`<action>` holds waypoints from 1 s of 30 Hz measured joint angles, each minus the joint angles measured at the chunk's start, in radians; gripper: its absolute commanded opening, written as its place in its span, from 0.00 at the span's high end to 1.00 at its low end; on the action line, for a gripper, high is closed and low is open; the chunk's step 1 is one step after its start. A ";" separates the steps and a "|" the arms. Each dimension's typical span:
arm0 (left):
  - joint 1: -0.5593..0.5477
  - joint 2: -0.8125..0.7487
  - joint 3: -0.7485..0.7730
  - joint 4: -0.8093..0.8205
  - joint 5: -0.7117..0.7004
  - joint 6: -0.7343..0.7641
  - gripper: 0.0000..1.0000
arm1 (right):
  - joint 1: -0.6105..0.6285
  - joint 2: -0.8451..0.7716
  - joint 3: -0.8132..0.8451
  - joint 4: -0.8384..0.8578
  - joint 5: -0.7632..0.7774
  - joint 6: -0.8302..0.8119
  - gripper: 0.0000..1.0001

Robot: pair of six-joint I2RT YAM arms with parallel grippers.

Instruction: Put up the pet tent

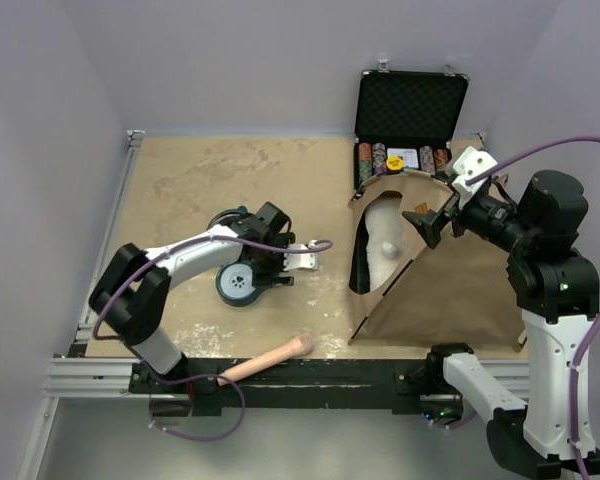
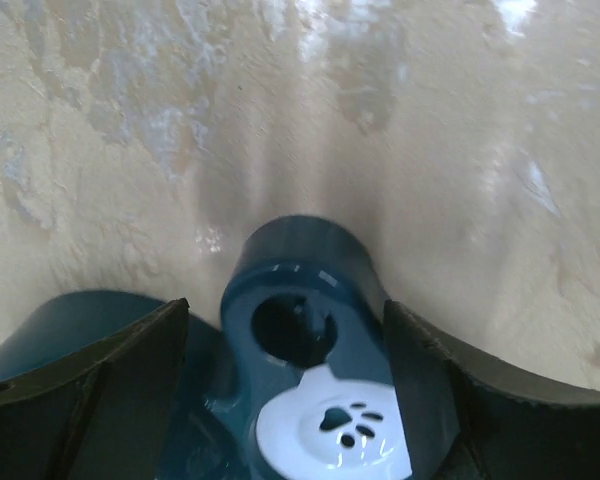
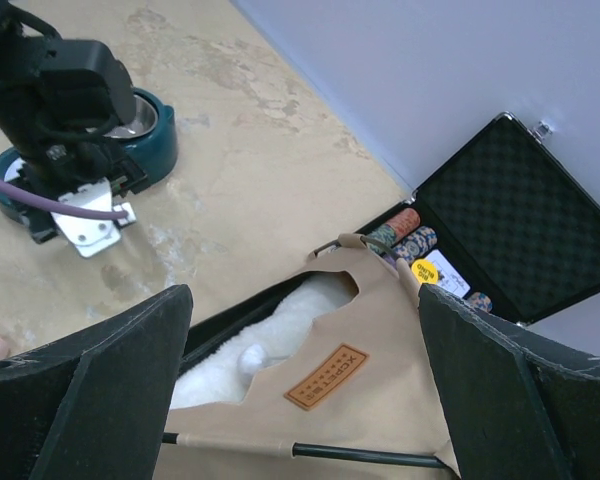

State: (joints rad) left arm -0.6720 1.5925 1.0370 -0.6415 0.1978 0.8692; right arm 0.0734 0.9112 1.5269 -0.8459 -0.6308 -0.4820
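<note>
On the tan cloth of the pet tent (image 3: pixel 390 340), a brown sewn patch (image 3: pixel 326 377) with one line of dark stamped letters, too small to read with certainty. In the black case (image 3: pixel 500 210), a yellow round button (image 3: pixel 423 267) with dark print, not readable. On the white disc (image 2: pixel 280 430) of the teal object (image 2: pixel 280 260), a paw print sign (image 2: pixel 342 420) cut as holes. No other text or number readable.
</note>
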 measured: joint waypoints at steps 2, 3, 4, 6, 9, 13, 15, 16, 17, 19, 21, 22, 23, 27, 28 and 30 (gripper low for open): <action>-0.003 0.063 0.025 0.032 -0.021 -0.033 0.33 | 0.000 -0.002 0.000 0.000 0.005 0.002 0.01; -0.003 0.108 0.049 0.048 -0.026 -0.052 0.43 | 0.000 -0.002 0.000 0.000 0.010 0.003 0.02; 0.002 0.157 0.076 0.061 -0.031 -0.076 0.47 | 0.000 -0.002 0.000 0.000 0.012 0.003 0.02; 0.021 0.236 0.159 0.055 -0.037 -0.121 0.59 | 0.000 -0.002 0.000 -0.002 0.013 0.003 0.02; 0.080 0.357 0.317 0.057 -0.033 -0.198 0.65 | 0.000 -0.002 0.000 -0.007 0.018 0.003 0.01; 0.198 0.534 0.575 0.054 -0.016 -0.330 0.64 | 0.000 -0.002 0.000 -0.017 0.034 0.003 0.02; 0.263 0.634 0.727 0.062 -0.004 -0.432 0.61 | 0.000 -0.002 0.000 -0.022 0.041 0.003 0.02; 0.293 0.653 0.754 0.069 -0.003 -0.456 0.61 | 0.000 -0.002 0.000 -0.024 0.043 0.003 0.02; 0.320 0.687 0.812 0.062 -0.004 -0.505 0.61 | 0.000 -0.002 0.000 -0.025 0.047 0.003 0.02; 0.357 0.741 0.893 0.080 -0.025 -0.593 0.60 | 0.000 -0.002 0.000 -0.026 0.055 0.003 0.02; 0.385 0.769 0.928 0.116 -0.077 -0.680 0.53 | 0.000 -0.002 0.000 -0.028 0.065 0.004 0.02; 0.396 0.777 0.938 0.126 -0.100 -0.723 0.50 | 0.000 -0.002 0.000 -0.031 0.068 0.004 0.02; 0.404 0.785 0.953 0.130 -0.117 -0.760 0.44 | 0.000 -0.002 0.000 -0.034 0.071 0.005 0.02; 0.431 0.808 0.988 0.165 -0.126 -0.828 0.06 | 0.000 -0.002 0.009 -0.060 0.084 0.010 0.02; 0.438 0.808 0.988 0.177 -0.118 -0.823 0.00 | 0.000 -0.001 0.012 -0.063 0.090 0.010 0.02; 0.448 0.800 0.987 0.208 -0.109 -0.796 0.00 | 0.000 0.001 0.019 -0.066 0.090 0.011 0.01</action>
State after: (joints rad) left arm -0.2241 2.3928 2.0239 -0.4335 0.0887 0.0731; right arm 0.0734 0.9119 1.5463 -0.9123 -0.5404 -0.4709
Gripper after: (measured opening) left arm 0.959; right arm 0.985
